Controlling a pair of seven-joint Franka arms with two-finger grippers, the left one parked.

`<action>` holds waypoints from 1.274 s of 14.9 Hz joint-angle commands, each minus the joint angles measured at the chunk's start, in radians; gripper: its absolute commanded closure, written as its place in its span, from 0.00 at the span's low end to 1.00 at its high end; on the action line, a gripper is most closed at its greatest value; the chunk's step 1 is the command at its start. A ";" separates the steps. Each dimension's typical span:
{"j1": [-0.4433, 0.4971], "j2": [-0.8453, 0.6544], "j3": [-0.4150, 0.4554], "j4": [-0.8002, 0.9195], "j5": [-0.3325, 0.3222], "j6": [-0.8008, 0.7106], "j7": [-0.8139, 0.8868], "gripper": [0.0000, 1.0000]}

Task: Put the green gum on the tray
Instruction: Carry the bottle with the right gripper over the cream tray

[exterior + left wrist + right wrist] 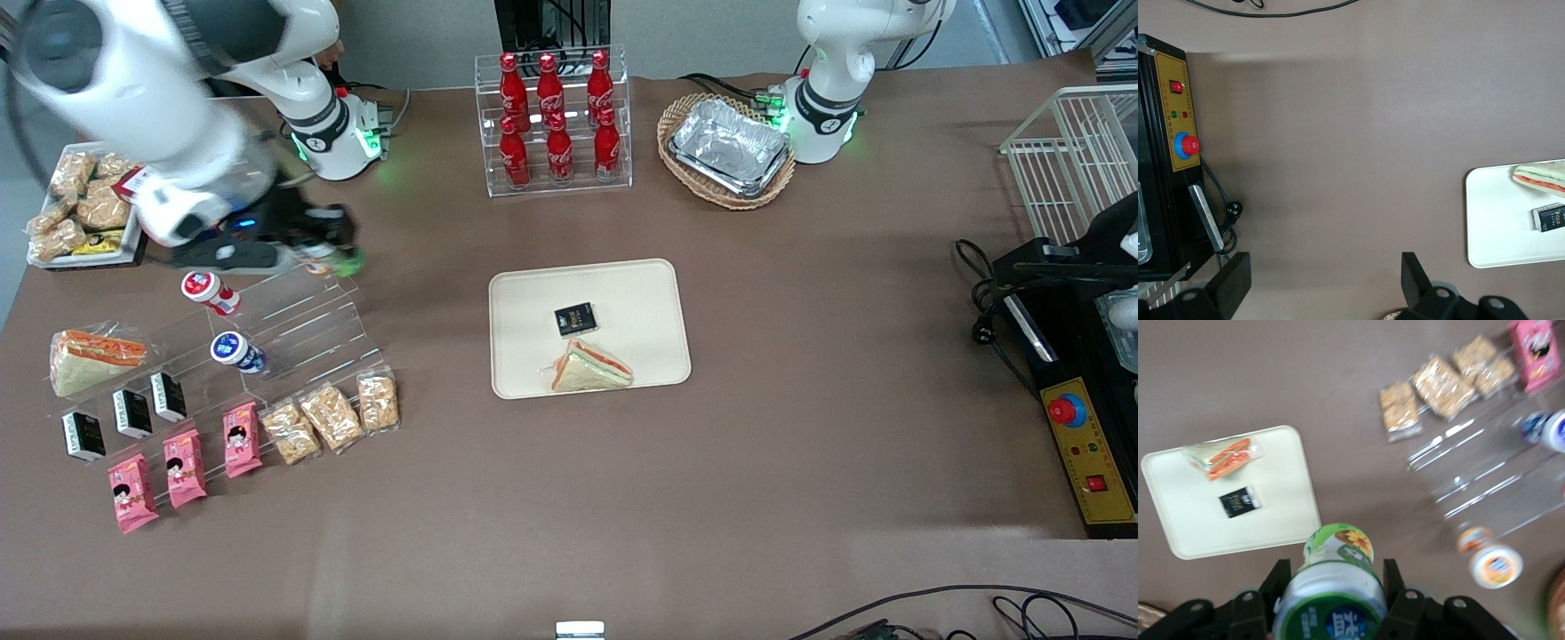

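My right gripper (333, 255) is shut on the green gum (1335, 580), a small green bottle with a white-and-green lid, held between the fingers (1277, 581). In the front view the gum (348, 260) shows only as a green blur at the gripper tips, above the top step of the clear acrylic rack (302, 324). The cream tray (658, 293) lies at the table's middle, toward the parked arm from the gripper. It holds a small black packet (575, 319) and a wrapped sandwich (589, 369). The tray also shows in the right wrist view (1281, 487).
On the rack lie an orange-lidded bottle (209, 292) and a blue-lidded bottle (236, 351), with black packets, pink packets and snack bags (331, 416) on lower steps. A cola bottle rack (553, 120), a basket of foil trays (729, 149) and a white snack tray (80, 209) stand farther back.
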 commanded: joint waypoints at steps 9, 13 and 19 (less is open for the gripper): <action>0.293 0.160 -0.009 -0.219 0.005 0.483 0.482 0.36; 0.356 0.240 -0.009 -0.338 -0.020 0.703 0.572 0.36; 0.441 0.390 -0.009 -0.384 -0.196 0.887 0.795 0.36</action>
